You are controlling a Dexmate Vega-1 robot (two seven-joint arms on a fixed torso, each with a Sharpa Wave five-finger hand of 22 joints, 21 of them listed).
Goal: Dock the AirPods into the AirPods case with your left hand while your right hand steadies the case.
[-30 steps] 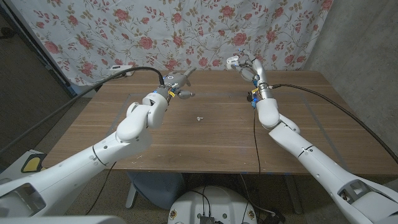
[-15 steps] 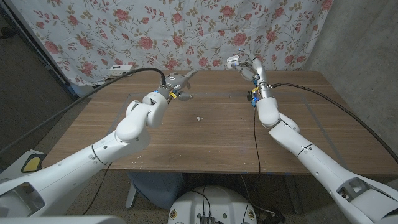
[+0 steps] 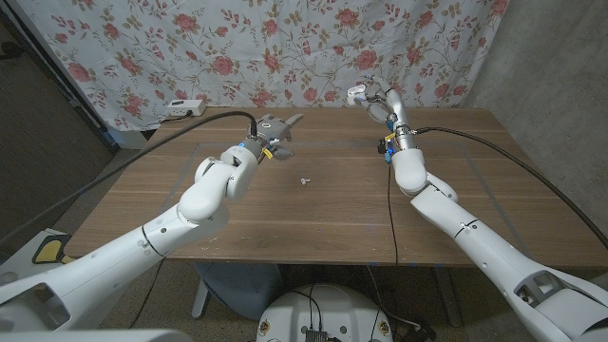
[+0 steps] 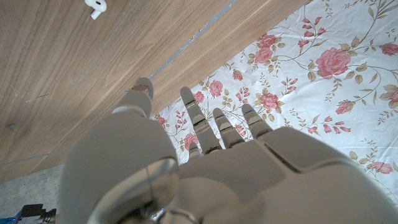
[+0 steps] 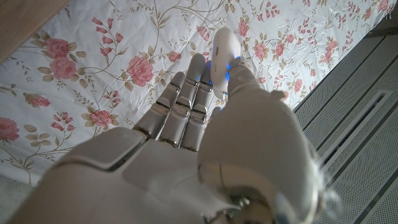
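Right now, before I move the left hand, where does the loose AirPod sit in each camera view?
Head view: the AirPod lies on the wooden table near its middle, apart from the left hand.
Left wrist view: the AirPod is at the top edge, on the wood beyond the fingers.
Right wrist view: I can't find it.
Shared landmark: the floral cloth.

wooden table point(image 3: 313, 214), floral cloth backdrop point(image 3: 237, 47)
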